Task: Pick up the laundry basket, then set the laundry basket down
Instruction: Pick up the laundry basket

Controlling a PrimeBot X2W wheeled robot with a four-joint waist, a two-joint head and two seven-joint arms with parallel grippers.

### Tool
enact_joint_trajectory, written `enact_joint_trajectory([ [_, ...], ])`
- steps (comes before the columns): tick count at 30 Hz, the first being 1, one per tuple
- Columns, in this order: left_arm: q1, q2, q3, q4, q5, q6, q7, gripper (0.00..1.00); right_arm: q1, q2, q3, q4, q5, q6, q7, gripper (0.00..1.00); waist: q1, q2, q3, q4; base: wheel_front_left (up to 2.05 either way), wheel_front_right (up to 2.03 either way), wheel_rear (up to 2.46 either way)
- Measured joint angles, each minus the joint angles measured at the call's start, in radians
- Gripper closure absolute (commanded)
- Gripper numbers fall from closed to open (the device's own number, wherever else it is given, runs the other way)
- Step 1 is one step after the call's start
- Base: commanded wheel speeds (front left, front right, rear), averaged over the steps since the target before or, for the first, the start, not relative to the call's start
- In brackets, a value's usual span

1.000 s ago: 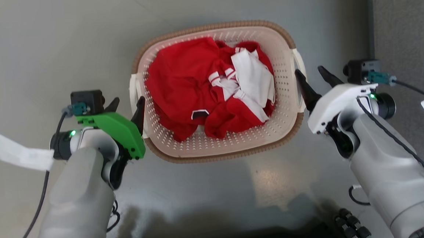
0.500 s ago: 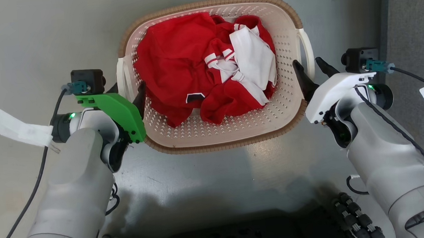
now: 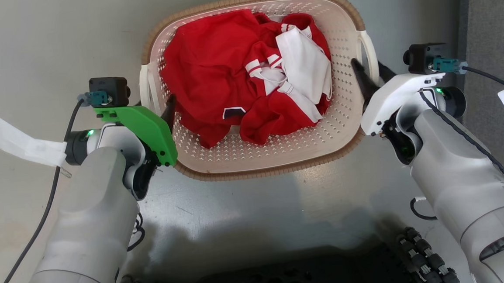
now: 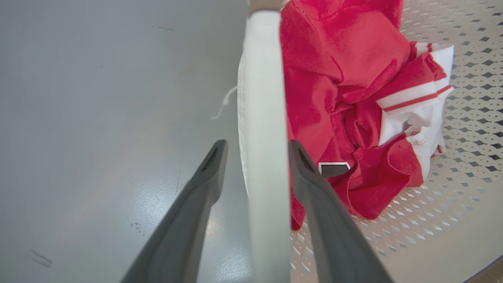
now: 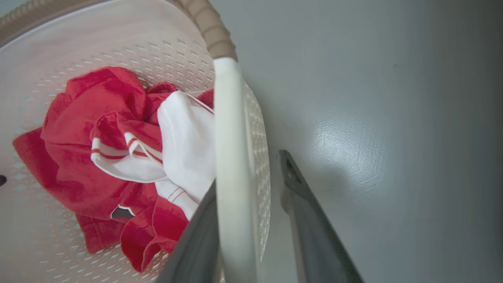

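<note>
Between left gripper (image 4: pixel 257 145) and right gripper (image 3: pixel 367 66) the laundry basket (image 3: pixel 270 152) was framed; each was spread apart, a white handle (image 4: pixel 265 98) straddled but not clamped, red clothes (image 3: pixel 212 69) heaped inside.

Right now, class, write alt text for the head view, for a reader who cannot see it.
Seen from above, a cream laundry basket with a brown rim holds crumpled red and white clothes over a grey floor. The left gripper and the right gripper, both open, each straddle one of its white side handles.
</note>
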State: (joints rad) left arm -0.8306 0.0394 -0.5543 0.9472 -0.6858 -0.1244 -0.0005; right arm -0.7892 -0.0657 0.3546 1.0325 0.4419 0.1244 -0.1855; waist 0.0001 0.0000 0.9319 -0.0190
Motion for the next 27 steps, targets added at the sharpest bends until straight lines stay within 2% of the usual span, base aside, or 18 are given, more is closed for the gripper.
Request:
enact_joint_trajectory([
  [1,-0.001,0.0,-0.004,0.002,-0.003,0.0,0.0,0.58,-0.003,0.0,0.003,0.003,0.001,0.0,0.0,0.84,0.0,0.0,0.001,0.0,0.0,0.0,0.0],
  [2,-0.001,0.0,-0.008,0.005,-0.009,0.0,0.0,0.67,-0.005,0.0,0.007,0.005,0.004,0.001,0.0,1.0,0.0,0.0,0.002,0.001,0.0,0.0,0.0],
  [3,-0.002,-0.001,-0.013,0.007,-0.018,0.0,0.0,0.84,-0.007,0.004,0.011,0.007,0.007,0.006,-0.004,1.0,0.0,0.0,0.003,0.001,0.0,0.0,0.0],
  [4,-0.002,-0.001,-0.018,0.008,-0.027,0.0,0.0,0.95,-0.008,0.004,0.014,0.009,0.008,0.006,-0.008,1.0,0.0,0.0,0.004,0.001,0.0,0.0,0.0],
  [5,-0.005,-0.004,-0.023,0.008,-0.033,0.0,0.0,1.0,-0.009,0.002,0.016,0.012,0.009,0.007,-0.009,1.0,0.0,0.0,0.004,0.001,0.0,0.0,0.0],
  [17,-0.015,-0.004,-0.072,0.039,-0.07,0.002,-0.005,1.0,-0.015,0.004,0.065,0.044,0.064,0.006,-0.018,1.0,0.0,0.0,-0.035,0.003,0.0,0.0,0.0],
  [23,-0.013,-0.002,-0.103,0.055,-0.098,0.002,-0.005,1.0,-0.015,0.004,0.096,0.06,0.097,0.006,-0.013,1.0,0.0,0.0,-0.085,0.005,0.0,0.0,0.0],
  [27,-0.009,0.005,-0.121,0.077,-0.119,0.002,0.01,1.0,-0.015,0.004,0.139,0.063,0.121,0.006,0.026,1.0,0.0,0.0,-0.142,0.007,0.0,0.0,0.0],
])
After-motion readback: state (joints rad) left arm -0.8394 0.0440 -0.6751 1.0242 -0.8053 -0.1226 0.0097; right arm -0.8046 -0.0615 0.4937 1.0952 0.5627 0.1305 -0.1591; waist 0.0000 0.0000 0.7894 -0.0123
